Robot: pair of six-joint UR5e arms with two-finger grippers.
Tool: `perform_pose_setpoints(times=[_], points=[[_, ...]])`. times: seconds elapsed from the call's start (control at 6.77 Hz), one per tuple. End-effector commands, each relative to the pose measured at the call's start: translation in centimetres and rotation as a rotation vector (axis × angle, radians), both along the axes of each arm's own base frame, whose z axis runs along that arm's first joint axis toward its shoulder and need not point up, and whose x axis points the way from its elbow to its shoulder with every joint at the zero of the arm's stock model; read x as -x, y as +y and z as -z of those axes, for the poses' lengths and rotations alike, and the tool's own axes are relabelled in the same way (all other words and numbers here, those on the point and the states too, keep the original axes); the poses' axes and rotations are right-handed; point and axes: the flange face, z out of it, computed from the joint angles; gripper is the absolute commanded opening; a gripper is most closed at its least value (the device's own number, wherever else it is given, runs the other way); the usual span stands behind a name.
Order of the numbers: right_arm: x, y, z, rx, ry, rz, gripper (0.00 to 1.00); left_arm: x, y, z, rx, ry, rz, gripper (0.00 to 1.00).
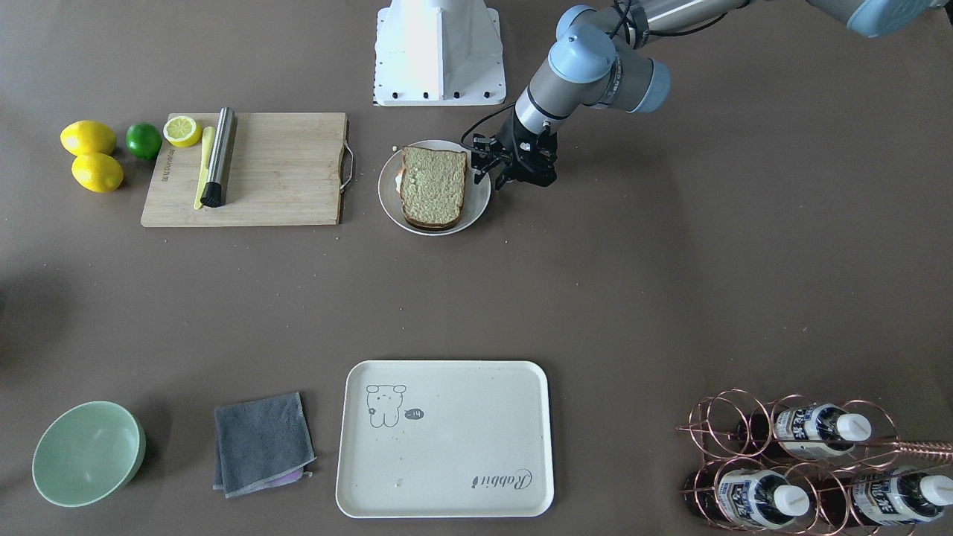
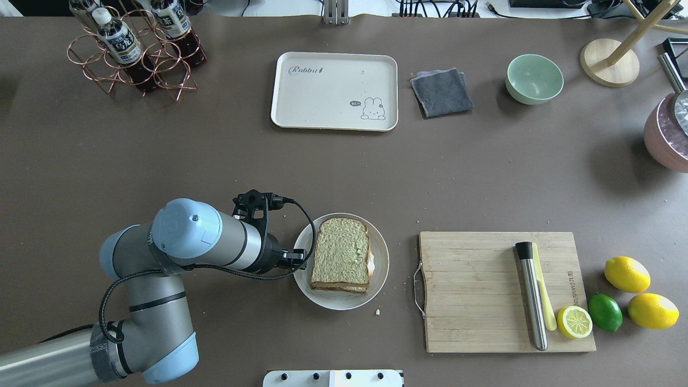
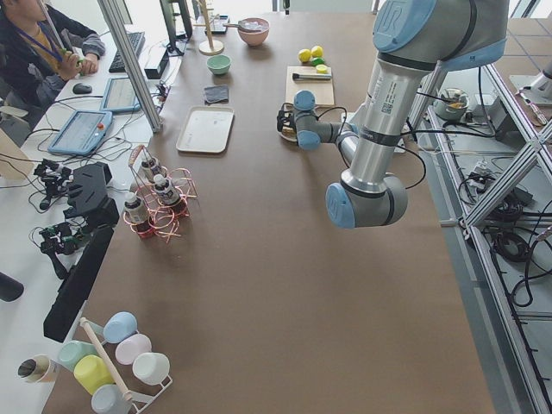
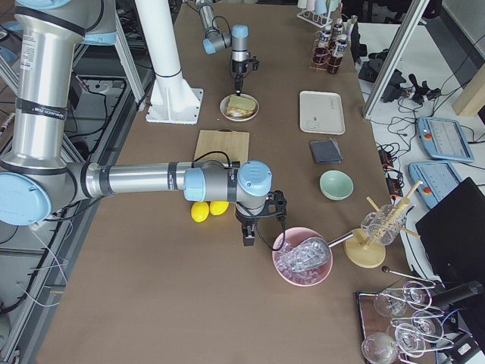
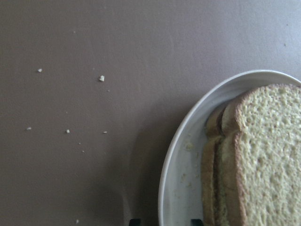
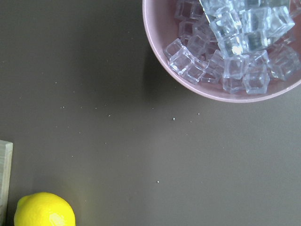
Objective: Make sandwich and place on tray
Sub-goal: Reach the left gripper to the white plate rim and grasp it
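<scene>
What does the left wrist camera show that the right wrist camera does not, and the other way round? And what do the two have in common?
Only the left wrist view shows the white plate with the sandwich lying on it. Only the right wrist view shows a pink bowl filled with ice cubes, one lemon and a corner of the wooden cutting board. Both show the brown table with small crumbs scattered on it.
</scene>
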Motion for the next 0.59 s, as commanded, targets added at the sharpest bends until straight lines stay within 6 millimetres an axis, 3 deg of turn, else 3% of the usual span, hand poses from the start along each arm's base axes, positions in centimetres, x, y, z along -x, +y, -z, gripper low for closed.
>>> perform_pose_setpoints(times=[0.0, 0.15, 0.3, 0.44], points=[[-0.02, 0.01, -0.05, 0.0, 0.0, 0.0, 1.0, -0.22, -0.08, -0.04, 0.003, -0.002, 0.001, 0.44], [-0.02, -0.07, 0.08, -0.003, 0.001, 0.0, 1.0, -0.4, -0.17, -0.52, 0.01, -0.009, 0.004, 0.33], [-0.03, 0.0, 0.02, -0.002, 0.001, 0.0, 1.0, -0.39, -0.23, -0.35, 0.019, 0.001, 0.017, 0.13], [-0.03, 0.0, 0.09, -0.003, 0.001, 0.0, 1.0, -0.39, -0.23, -0.35, 0.029, 0.002, 0.021, 0.0]])
